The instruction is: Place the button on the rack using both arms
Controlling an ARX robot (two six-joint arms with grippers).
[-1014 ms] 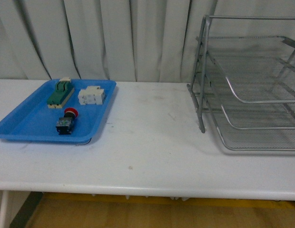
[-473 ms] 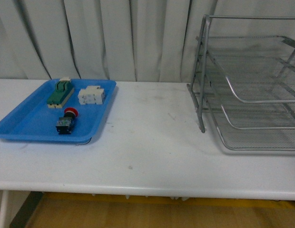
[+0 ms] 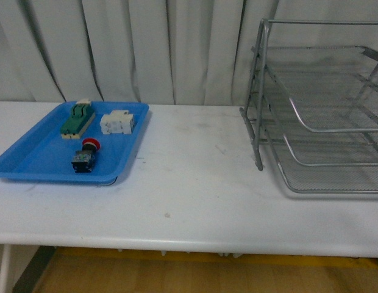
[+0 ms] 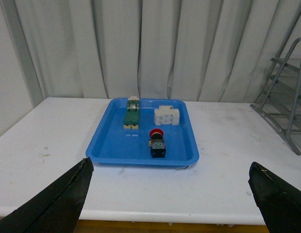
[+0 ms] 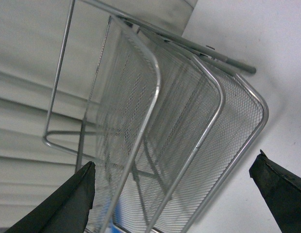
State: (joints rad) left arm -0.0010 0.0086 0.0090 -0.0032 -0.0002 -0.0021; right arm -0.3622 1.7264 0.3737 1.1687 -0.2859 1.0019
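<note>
Pale pleated curtain (image 3: 146,49) hangs behind a white counter (image 3: 195,183). One blue tray (image 3: 30,160) sits on the counter, and it holds three parts, one of each kind.

The single button (image 3: 85,155) lies on its side in the near half of the tray, touching the tray floor. Its long axis runs from the tray's near rim toward its far rim. The red cap points to the far rim, leaning slightly to the tray's right side, and the black and blue body trails toward the near rim. One green and beige switch (image 3: 77,119) lies at the tray's far rim, with one white block (image 3: 117,122) just beside it on the tray's right side.

One rack (image 3: 323,104), with three mesh tiers, stands well apart from the tray, on its right.

There are two tools. The left tool (image 4: 170,165) is spread wide, its dark fingers (image 4: 53,204) on the tray's near side. The right tool (image 5: 175,162), also spread wide, faces the rack, away from the tray.
</note>
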